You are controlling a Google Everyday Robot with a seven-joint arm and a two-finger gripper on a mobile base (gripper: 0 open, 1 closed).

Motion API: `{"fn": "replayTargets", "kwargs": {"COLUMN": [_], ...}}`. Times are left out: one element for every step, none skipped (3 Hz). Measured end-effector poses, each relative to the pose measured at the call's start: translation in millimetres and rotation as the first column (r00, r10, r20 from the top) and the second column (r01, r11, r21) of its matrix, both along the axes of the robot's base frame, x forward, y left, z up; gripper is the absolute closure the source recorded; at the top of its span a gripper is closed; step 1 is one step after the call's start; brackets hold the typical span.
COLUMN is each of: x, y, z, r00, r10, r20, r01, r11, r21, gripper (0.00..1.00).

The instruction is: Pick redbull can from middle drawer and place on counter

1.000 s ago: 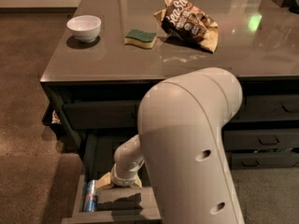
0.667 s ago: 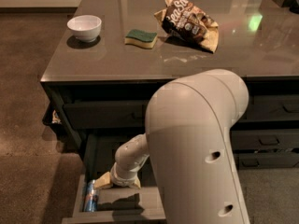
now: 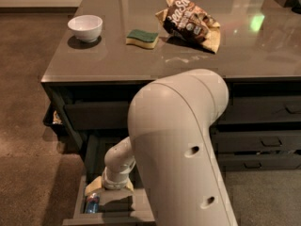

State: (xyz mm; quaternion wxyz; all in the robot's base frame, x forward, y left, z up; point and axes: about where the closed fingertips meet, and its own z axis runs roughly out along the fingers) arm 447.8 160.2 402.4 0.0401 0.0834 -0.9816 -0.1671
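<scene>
The redbull can point(image 3: 91, 204) lies on the floor of the open middle drawer point(image 3: 117, 211), near its left wall, blue and silver, at the bottom left of the camera view. My gripper point(image 3: 111, 186) reaches down into that drawer just right of and above the can; its tan finger is close over the can's top end, and I cannot tell whether it touches it. My big white arm point(image 3: 183, 140) hides the right part of the drawer. The glossy grey-brown counter point(image 3: 113, 60) spreads above the cabinet.
On the counter stand a white bowl point(image 3: 85, 27) at the left, a green-and-yellow sponge point(image 3: 143, 38) in the middle and a crumpled brown chip bag point(image 3: 190, 22) to its right. Narrower handled drawers point(image 3: 263, 140) are shut at the right. Brown floor lies left.
My arm has shifted slightly left and the gripper has moved a little sideways towards the can. The can has not moved.
</scene>
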Motion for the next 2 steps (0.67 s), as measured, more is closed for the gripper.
{"fn": "replayTargets", "kwargs": {"x": [-6.2,-12.6], "y": [15.3,27.8], "z": [-5.5,-13.7], "r00": [0.9997,0.9989], "r10": [0.013,0.02], "r20": [-0.018,-0.043], "r01": [-0.014,-0.022], "r11": [0.999,0.998], "r21": [-0.033,-0.065], "gripper": [0.0,0.0]}}
